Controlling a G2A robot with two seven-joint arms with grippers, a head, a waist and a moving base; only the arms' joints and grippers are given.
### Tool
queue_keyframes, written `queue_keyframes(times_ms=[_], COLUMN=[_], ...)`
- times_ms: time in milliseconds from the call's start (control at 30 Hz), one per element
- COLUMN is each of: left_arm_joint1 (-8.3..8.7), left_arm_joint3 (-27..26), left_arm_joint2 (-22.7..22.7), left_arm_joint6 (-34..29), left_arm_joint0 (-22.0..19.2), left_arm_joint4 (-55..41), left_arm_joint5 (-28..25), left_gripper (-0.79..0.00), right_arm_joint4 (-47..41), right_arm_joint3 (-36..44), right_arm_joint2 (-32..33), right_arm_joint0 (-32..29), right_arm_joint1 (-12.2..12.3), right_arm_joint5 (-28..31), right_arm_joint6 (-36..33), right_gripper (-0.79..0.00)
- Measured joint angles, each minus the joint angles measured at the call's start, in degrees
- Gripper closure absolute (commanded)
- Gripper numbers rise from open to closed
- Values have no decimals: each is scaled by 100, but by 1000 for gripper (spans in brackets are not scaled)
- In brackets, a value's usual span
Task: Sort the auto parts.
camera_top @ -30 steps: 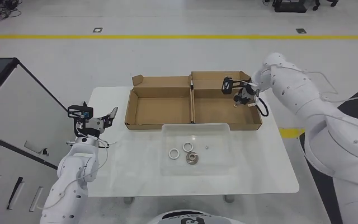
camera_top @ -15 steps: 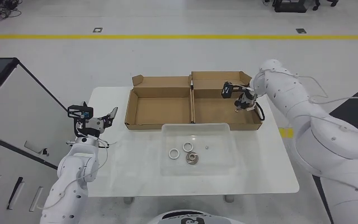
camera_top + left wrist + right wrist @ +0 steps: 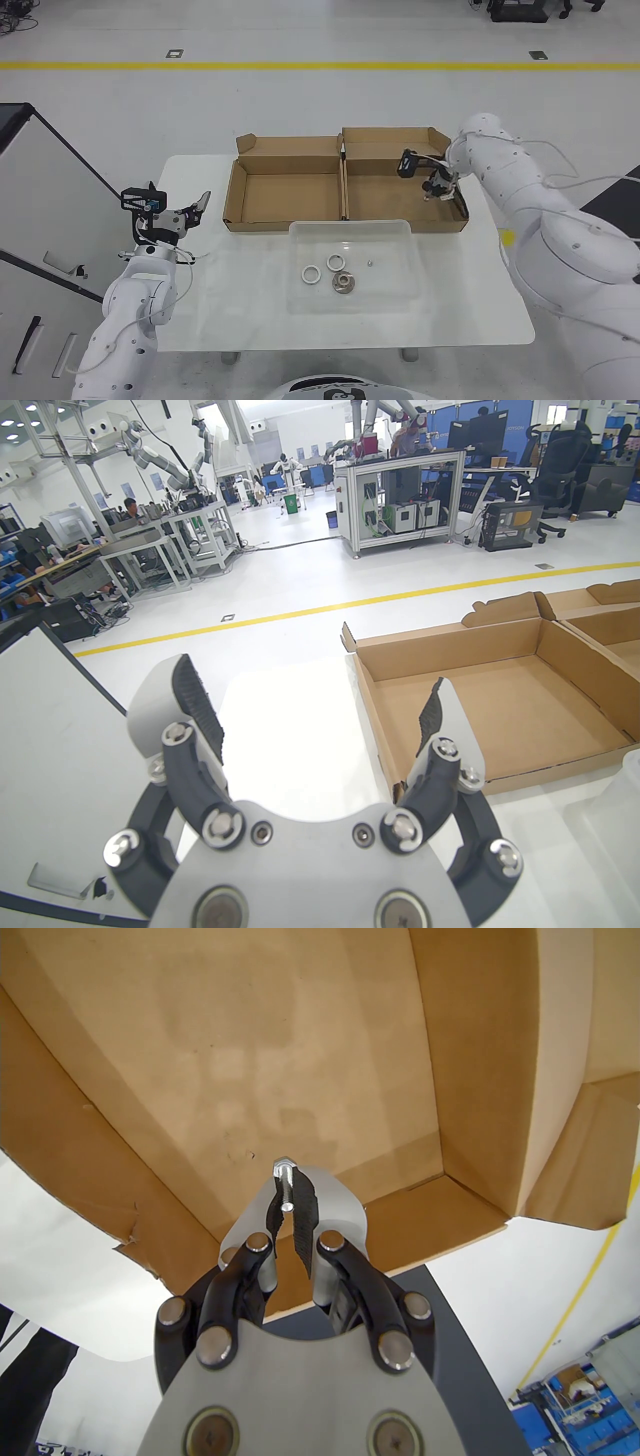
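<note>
My right gripper (image 3: pixel 289 1193) is shut on a small silver bolt (image 3: pixel 285 1183), hex head outward, above the floor of the right cardboard box (image 3: pixel 280 1053). From above, that gripper (image 3: pixel 438 188) hangs over the box's right end (image 3: pixel 400 200). The left cardboard box (image 3: pixel 285 197) has a bare floor. A clear plastic tray (image 3: pixel 400 290) in front of the boxes holds a white ring (image 3: pixel 312 273), a metal ring (image 3: pixel 336 263), a round metal part (image 3: pixel 344 284) and a tiny piece (image 3: pixel 371 264). My left gripper (image 3: pixel 320 705) stands open off the table's left edge (image 3: pixel 195 210), holding nothing.
The white table (image 3: pixel 240 300) has free room left of the tray and along its front. A white board panel (image 3: pixel 50 190) stands left of the left arm. The left box's wall (image 3: pixel 372 720) lies just right of the left gripper.
My right gripper has shifted slightly right and toward the right box's right wall with the bolt. The left arm has kept still.
</note>
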State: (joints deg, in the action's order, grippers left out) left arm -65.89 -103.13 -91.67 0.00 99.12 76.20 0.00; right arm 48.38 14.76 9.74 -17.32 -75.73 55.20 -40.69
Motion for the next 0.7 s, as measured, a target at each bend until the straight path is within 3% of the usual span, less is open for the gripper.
queue_keyframes(times_ms=[600, 700], left_arm_joint1=[0, 0], left_arm_joint3=[0, 0], left_arm_joint2=[0, 0], left_arm_joint6=[0, 0], left_arm_joint0=[0, 0], left_arm_joint4=[0, 0], left_arm_joint5=[0, 0], left_gripper=[-785, -785], right_arm_joint4=[348, 374], right_arm_joint3=[-325, -358], right_arm_joint2=[16, 28], right_arm_joint0=[-147, -164], right_arm_joint1=[-212, -236], right_arm_joint5=[-74, -74], right_arm_joint6=[226, 254], right_gripper=[0, -89])
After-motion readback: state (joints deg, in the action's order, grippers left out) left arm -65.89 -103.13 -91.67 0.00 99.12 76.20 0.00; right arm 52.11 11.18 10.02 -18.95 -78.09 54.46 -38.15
